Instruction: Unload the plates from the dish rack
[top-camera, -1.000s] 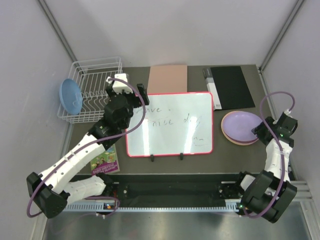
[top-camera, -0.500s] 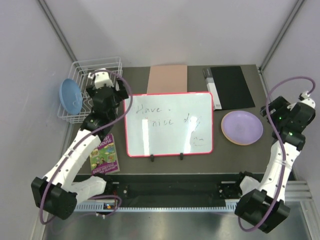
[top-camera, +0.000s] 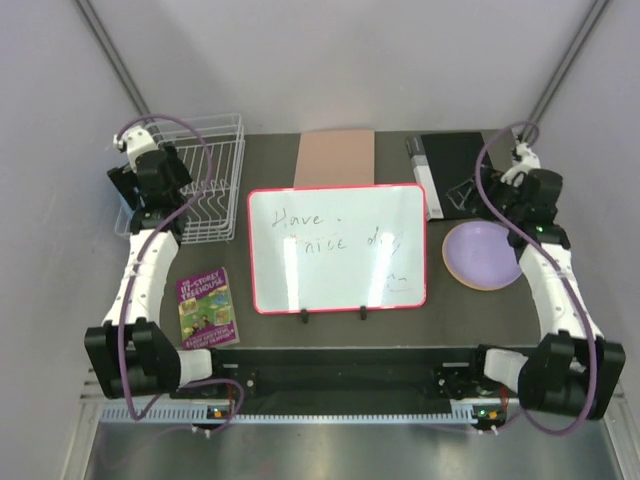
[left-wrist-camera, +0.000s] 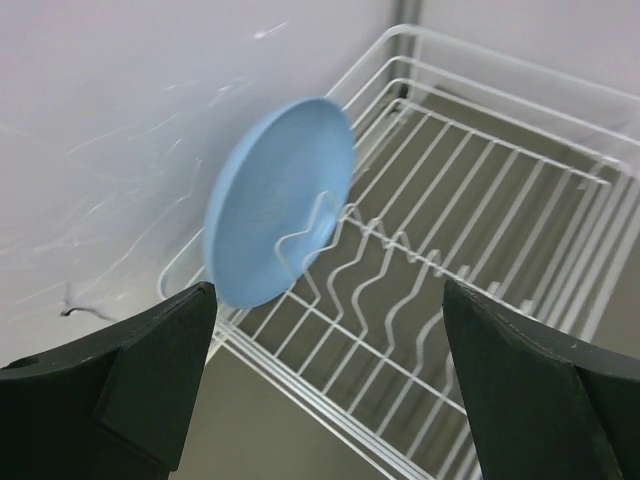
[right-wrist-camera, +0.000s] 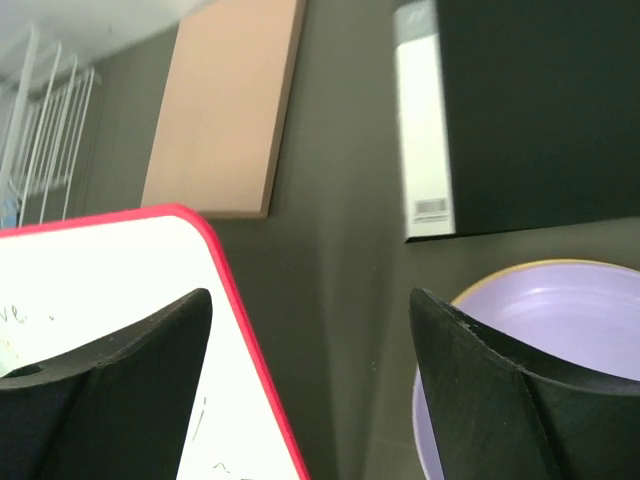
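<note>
Left pincer: spread wide, empty, held over a corner of the rack.
Blue plate: stood on edge among the tines, at the rack side nearest the wall.
Right pincer: released, empty, held above the table.
Lilac plate: laid flat on the table, stacked on the orange plate, whose rim alone is shown.
Whiteboard: laid between rack and stack.
</note>
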